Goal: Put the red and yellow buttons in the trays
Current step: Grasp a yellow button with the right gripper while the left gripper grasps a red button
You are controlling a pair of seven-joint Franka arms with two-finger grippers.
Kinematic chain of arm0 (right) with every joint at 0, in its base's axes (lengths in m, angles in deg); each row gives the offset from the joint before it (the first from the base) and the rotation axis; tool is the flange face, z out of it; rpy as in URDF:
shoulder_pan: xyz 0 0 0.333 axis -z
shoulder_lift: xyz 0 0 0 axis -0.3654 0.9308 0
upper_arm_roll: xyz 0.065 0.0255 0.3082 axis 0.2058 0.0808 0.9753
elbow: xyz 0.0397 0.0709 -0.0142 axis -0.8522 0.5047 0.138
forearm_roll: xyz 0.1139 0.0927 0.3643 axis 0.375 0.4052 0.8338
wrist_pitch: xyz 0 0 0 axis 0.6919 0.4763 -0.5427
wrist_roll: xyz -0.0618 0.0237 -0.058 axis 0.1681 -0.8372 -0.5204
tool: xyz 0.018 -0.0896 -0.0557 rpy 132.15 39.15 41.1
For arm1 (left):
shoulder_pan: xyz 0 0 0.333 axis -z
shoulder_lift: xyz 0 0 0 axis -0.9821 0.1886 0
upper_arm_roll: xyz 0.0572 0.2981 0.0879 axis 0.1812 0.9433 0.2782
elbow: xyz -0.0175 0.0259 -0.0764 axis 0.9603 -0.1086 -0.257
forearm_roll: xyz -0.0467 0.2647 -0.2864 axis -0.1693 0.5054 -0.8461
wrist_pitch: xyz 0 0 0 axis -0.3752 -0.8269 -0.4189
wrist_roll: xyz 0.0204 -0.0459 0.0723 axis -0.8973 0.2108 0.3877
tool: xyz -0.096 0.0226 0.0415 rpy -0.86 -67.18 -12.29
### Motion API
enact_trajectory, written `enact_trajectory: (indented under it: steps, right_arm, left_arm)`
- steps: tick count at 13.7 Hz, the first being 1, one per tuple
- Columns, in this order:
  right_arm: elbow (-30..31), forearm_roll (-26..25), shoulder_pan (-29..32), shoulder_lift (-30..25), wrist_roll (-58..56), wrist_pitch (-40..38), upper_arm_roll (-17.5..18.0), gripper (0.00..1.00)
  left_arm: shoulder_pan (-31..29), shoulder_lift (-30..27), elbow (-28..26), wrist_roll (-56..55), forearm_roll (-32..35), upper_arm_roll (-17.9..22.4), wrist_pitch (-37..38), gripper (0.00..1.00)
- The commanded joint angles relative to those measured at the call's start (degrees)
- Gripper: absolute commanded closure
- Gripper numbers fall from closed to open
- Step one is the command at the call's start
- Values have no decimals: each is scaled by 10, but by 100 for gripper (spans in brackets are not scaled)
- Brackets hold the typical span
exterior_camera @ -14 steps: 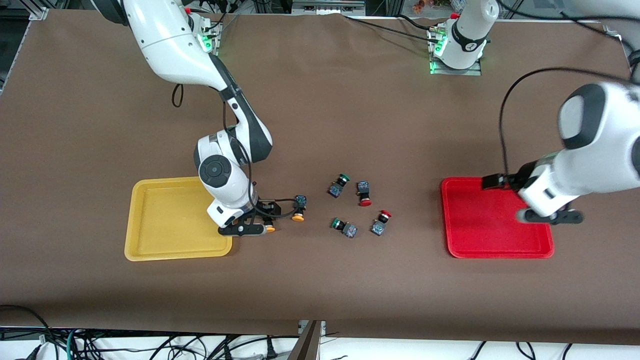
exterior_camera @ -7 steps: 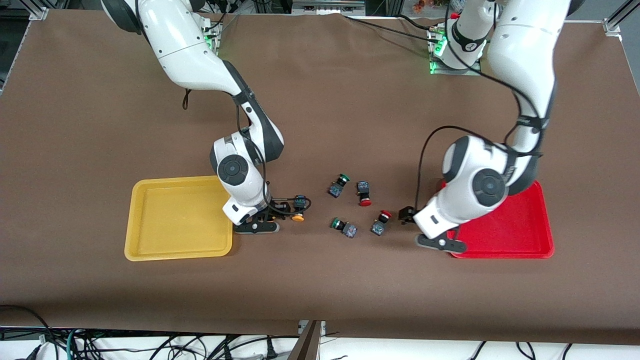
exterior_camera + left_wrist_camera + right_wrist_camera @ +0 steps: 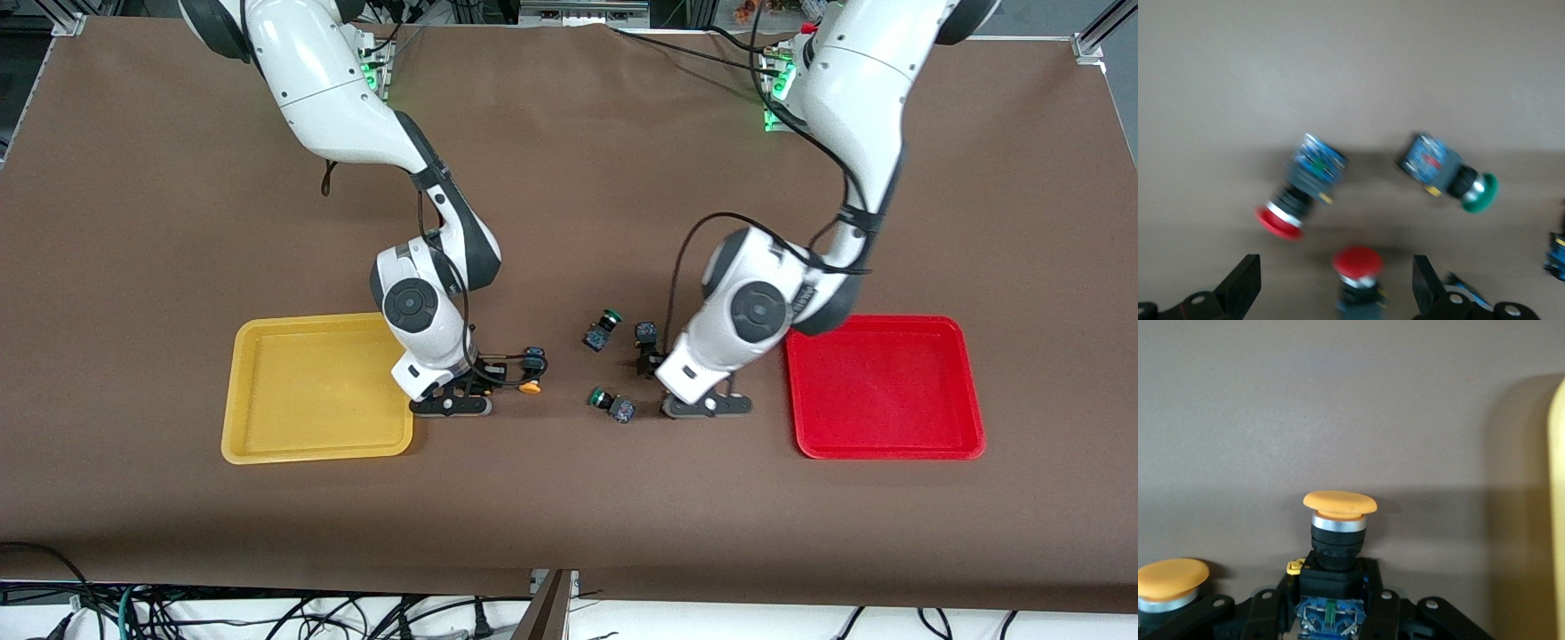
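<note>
Gripping a yellow button [image 3: 1338,540] in the right pincer [image 3: 453,396], we should centre the open left pincer [image 3: 1338,300] around the red button [image 3: 1358,270] before closing.

Glossy plastic yellow tray [image 3: 267,444], red tray [image 3: 889,444], matt brown table cover [image 3: 569,516]

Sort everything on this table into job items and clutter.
Job items: yellow plastic tray; red plastic tray; two yellow-capped push-button switches, one at the right gripper; two red-capped push-button switches, below the left gripper.
Lying about: two green-capped push-button switches.
</note>
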Motion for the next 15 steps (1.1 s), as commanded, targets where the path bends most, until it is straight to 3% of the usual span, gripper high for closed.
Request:
enact_trajectory:
  steps: [1, 5, 8, 11, 12, 13, 14, 15]
  right_arm:
    - [-2, -4, 16, -30, -14, -43, -6, 79]
    - [-14, -5, 42, -62, -113, -138, -41, 79]
    - [0, -3, 75, -73, -257, -148, -74, 79]
    - [30, 5, 125, -66, -295, -133, -72, 76]
    - [41, 5, 128, -62, -294, -117, -71, 61]
    - [46, 6, 128, -57, -293, -105, -71, 30]
    - [46, 6, 129, -54, -288, -105, -71, 8]
    - [43, 12, 129, -55, -286, -111, -71, 1]
  left_arm:
    - [27, -2, -25, -66, 37, 11, -2, 0]
    - [32, -8, -57, -71, 38, 11, -1, 0]
    - [37, -7, -64, -91, 38, 10, -1, 0]
    - [41, -3, -65, -108, 38, 9, -2, 0]
    - [42, -2, -68, -110, 38, 9, -5, 0]
    - [42, -2, -76, -110, 38, 9, -15, 0]
    - [42, -2, -81, -110, 38, 9, -22, 4]
    - [43, -2, -81, -110, 38, 9, -23, 15]
